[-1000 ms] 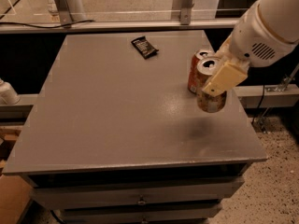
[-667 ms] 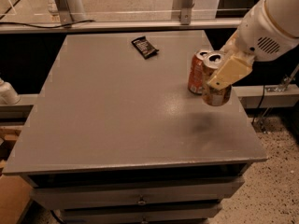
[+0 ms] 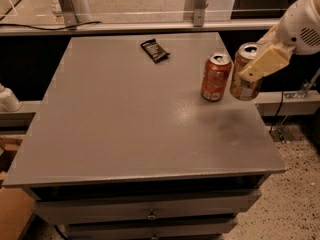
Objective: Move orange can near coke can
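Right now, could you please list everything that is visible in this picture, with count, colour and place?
table: one, grey, centre, drawers under its top
coke can: one, deep red-orange, upright on the table's right part
orange can: one, pale orange-gold, held to the right of the coke can, at the table's right edge
snack wrapper: one, dark, flat on the table's far part
cardboard box: one, brown, lower left on the floor
gripper: one, cream, shut on the orange can
arm: one, white, upper right

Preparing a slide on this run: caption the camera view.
End effector grips the orange can beside the upright coke can at the edge of the gray table; a dark wrapper lies farther back.
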Controlling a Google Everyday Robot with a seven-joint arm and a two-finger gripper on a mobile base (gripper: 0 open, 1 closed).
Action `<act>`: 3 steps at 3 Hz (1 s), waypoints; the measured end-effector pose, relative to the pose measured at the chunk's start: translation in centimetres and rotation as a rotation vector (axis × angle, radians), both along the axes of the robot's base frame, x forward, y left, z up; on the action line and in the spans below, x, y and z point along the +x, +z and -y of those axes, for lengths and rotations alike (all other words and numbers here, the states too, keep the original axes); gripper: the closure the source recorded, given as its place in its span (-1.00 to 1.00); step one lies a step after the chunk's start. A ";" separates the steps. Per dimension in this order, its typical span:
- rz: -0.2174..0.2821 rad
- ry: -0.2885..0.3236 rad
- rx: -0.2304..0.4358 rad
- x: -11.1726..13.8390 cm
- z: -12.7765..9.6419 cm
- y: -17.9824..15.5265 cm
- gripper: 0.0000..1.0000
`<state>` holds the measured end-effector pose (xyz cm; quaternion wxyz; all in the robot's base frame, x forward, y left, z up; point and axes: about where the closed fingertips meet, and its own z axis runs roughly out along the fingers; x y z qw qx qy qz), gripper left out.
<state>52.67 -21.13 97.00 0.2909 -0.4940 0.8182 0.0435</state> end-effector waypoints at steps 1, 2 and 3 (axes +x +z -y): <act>-0.013 -0.017 0.050 1.0 0.9 -1.3 1.00; -0.017 -0.010 0.059 1.4 1.1 -2.2 1.00; -0.023 -0.016 0.063 1.6 2.0 -3.2 1.00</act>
